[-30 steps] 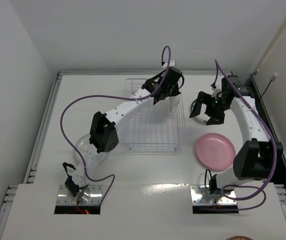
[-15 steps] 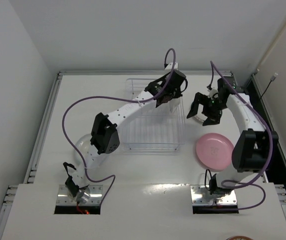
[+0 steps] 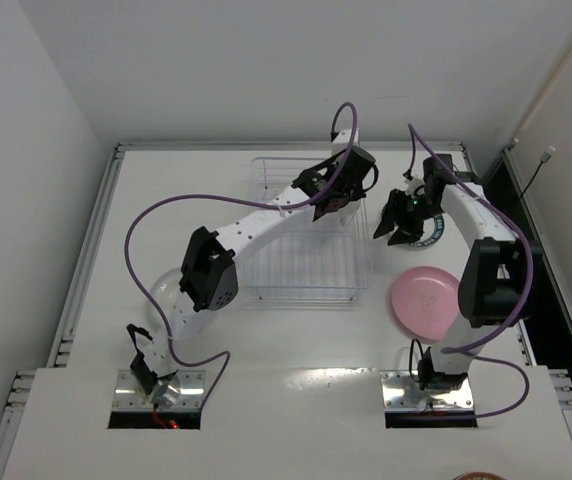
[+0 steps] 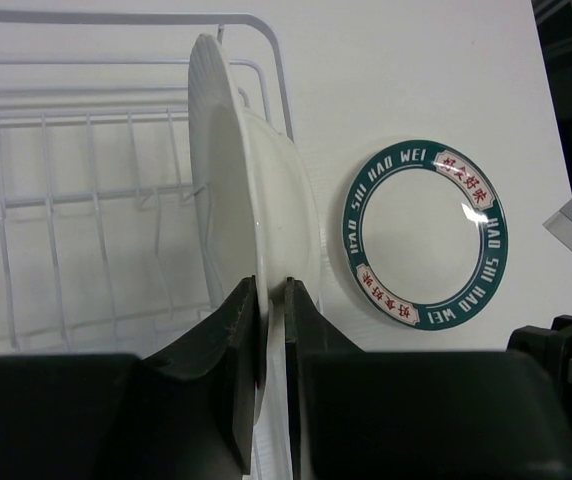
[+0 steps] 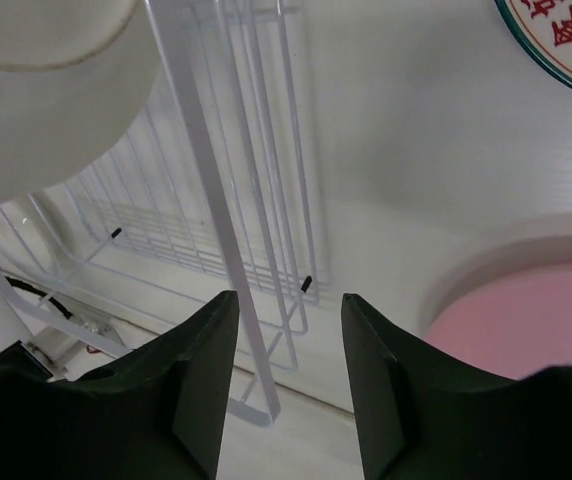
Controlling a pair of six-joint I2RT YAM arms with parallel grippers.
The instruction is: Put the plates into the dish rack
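My left gripper (image 4: 271, 285) (image 3: 341, 195) is shut on the rim of a plain white plate (image 4: 251, 220) (image 5: 46, 80). The plate stands on edge at the right end of the white wire dish rack (image 3: 296, 250) (image 4: 86, 200). A teal-rimmed white plate (image 4: 424, 232) (image 3: 431, 232) lies flat on the table just right of the rack. My right gripper (image 3: 391, 225) (image 5: 288, 300) hovers over its left edge, open, nothing between the fingers, rack wires (image 5: 256, 200) below. The pink plate (image 3: 428, 303) (image 5: 526, 320) lies nearer. A clear glass plate (image 3: 163, 290) sits at the left, partly behind my left arm.
The table ends in a raised metal rail (image 3: 96, 240) at the left and a dark channel (image 3: 541, 220) at the right. White walls close the back and left. Purple cables (image 3: 156, 215) loop over both arms.
My right gripper has swung left toward the rack's right end and its jaws have narrowed. My left gripper with the white plate has shifted slightly right.
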